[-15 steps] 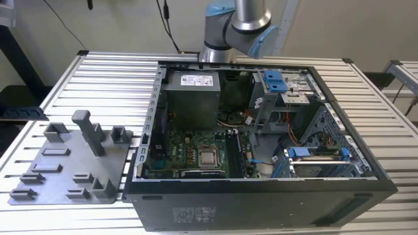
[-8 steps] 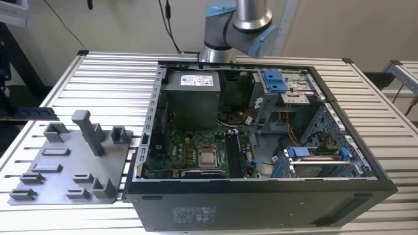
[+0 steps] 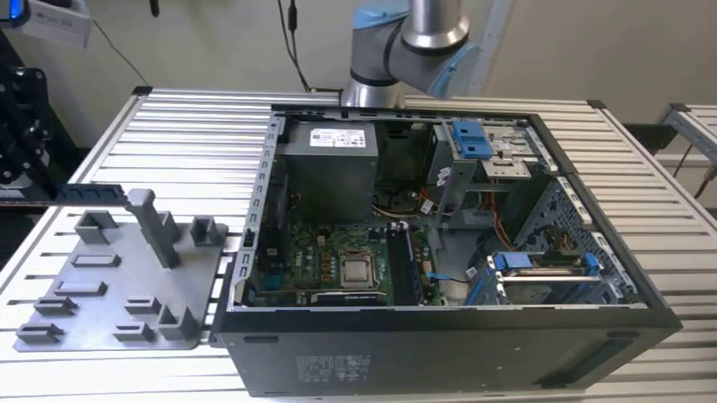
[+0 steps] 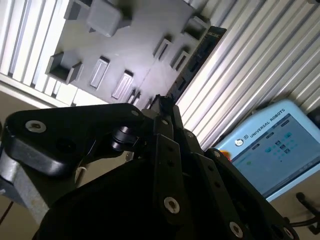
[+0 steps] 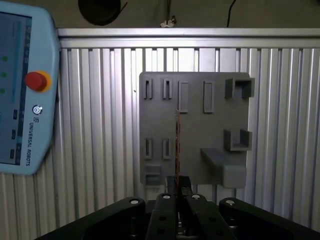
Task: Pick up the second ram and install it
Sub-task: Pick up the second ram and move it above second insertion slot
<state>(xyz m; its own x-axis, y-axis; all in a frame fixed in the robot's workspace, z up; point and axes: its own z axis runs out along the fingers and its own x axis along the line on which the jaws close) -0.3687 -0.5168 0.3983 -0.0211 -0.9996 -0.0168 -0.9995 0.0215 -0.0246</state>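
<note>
The second ram (image 5: 177, 142) shows edge-on in the first wrist view, a thin dark strip sticking out from between my fingertips. In the second wrist view the ram (image 4: 196, 57) is a dark flat stick reaching out from the gripper (image 4: 162, 102), which is shut on its middle. In the exterior view the gripper (image 3: 34, 195) is at the far left edge, holding the ram (image 3: 99, 192) level above the back of the grey fixture plate (image 3: 112, 281). The ram hangs clear of the plate (image 5: 192, 127), touching none of its blocks.
An open computer case (image 3: 448, 344) lies on the slatted aluminium table (image 3: 191, 134), with the motherboard (image 3: 336, 260) and its long black slots (image 3: 401, 264) exposed. Upright grey blocks (image 3: 151, 222) stand on the fixture plate. A teach pendant (image 5: 22, 95) rests beside the plate.
</note>
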